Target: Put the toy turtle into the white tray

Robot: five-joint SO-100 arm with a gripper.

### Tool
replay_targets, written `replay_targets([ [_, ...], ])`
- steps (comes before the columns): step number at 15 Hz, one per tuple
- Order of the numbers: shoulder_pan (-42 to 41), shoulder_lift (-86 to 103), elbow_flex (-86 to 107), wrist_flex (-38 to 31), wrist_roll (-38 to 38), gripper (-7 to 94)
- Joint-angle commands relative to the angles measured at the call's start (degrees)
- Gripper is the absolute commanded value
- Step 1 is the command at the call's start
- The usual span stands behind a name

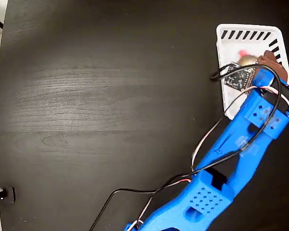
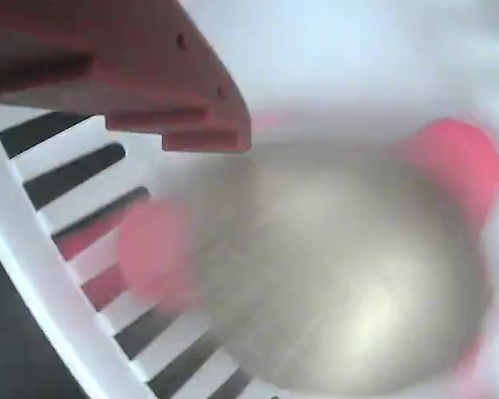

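Note:
The white tray [image 1: 229, 43] lies at the upper right of the fixed view, its slotted wall [image 2: 75, 208] showing as dark stripes on the left of the wrist view. The toy turtle [image 1: 247, 59] is inside the tray's outline, its gold shell [image 2: 349, 274] blurred and filling most of the wrist view, with pink legs [image 2: 154, 249] at its sides. My gripper [image 1: 268, 61] is over the tray on the turtle's right. One brown-red finger [image 2: 150, 75] rests against the shell's top edge. The other finger is out of sight. The gripper looks open above the turtle.
The blue arm [image 1: 241, 139] reaches from the bottom edge up to the tray, with black and white cables [image 1: 202, 159] looping beside it. The dark wooden table [image 1: 101, 106] stretches left of the tray. A small black fitting [image 1: 2, 194] sits at the table's lower left edge.

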Motion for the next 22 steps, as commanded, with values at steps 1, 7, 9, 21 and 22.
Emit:
replay_targets([
  [1,0.53,2.81,-2.55,0.09,-0.88,53],
  [7,-2.37,21.01,14.15,-1.67,4.75,16],
  [9,-5.62,31.82,27.16,-7.38,7.56,0],
  [21,-34.72,104.06,96.94,-29.71,21.18,0],
  [22,-36.04,110.21,106.79,-33.13,21.01,0],
])
